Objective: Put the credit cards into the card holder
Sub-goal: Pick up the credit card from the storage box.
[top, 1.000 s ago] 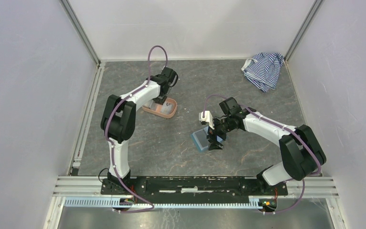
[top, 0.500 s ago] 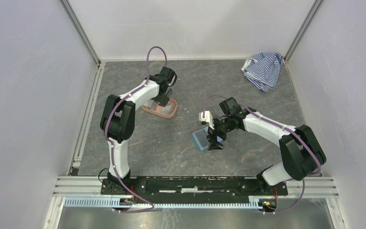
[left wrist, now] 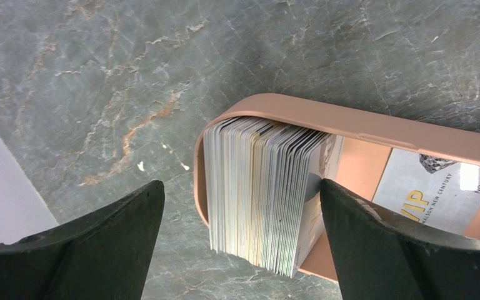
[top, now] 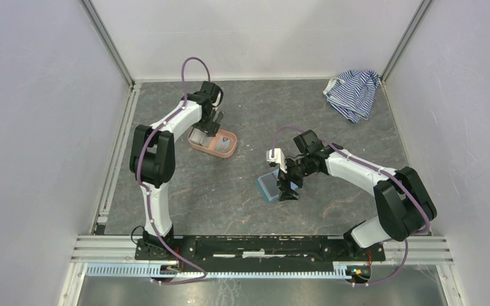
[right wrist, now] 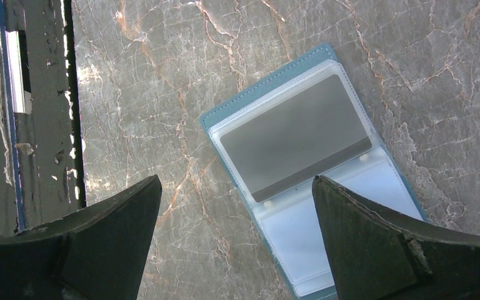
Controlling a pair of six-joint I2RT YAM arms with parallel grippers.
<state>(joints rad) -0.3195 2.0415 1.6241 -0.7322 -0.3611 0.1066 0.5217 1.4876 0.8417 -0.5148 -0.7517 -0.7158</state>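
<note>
From the left wrist we see only one end of the salmon tray (left wrist: 350, 122); the rest is cut off at the frame edge, and a flat printed card lies in the tray. The credit cards (left wrist: 256, 194) stand packed on edge at that end, showing their edges and part of the end card's face. From above, the right claw (top: 285, 185) hides part of the card holder (top: 267, 186), which lies open on the tabletop (top: 230, 204), well apart to the right of the tray, with a grey card (right wrist: 295, 137) in its upper clear sleeve. The tabletop is dark grey and marbled, between pale walls (top: 38, 127). A striped cloth (top: 353, 92) sits in the far right corner. The left arm reaches far, its left claw (top: 209, 124) spread wide above the stack, touching nothing. The right arm bends inward, its claw spread and empty above the holder.
</note>
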